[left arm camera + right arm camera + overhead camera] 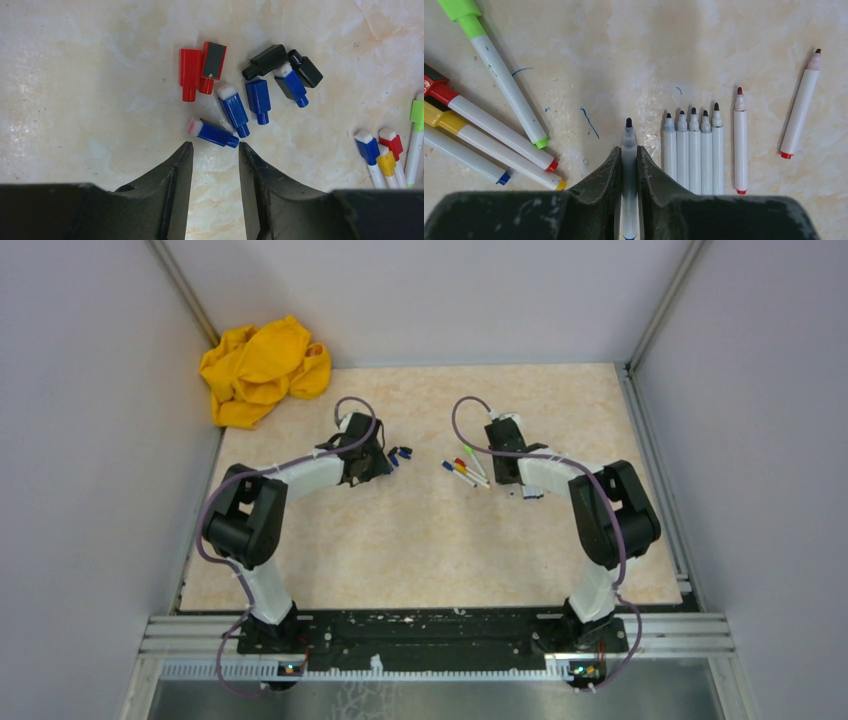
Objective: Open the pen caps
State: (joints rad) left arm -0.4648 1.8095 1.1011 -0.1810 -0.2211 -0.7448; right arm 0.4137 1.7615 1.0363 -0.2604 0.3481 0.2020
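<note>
Smooth plastic pen caps

"What do your arms look like from overhead?"

"Your left arm and right arm match: white tubular links between bulky black joint housings. A thin purple-grey cable runs along each and bows out in a loop towards 12 o'clock. The black bases sit at 6 o'clock."

"And up close?"

"Your left gripper has two matte black fingers. They are broad at 6 o'clock, taper to blunt tips towards 12, and have pale scuffs along their edges. Your right gripper is the same dark, worn plastic, with light scratches and specks on its inner faces."
</note>
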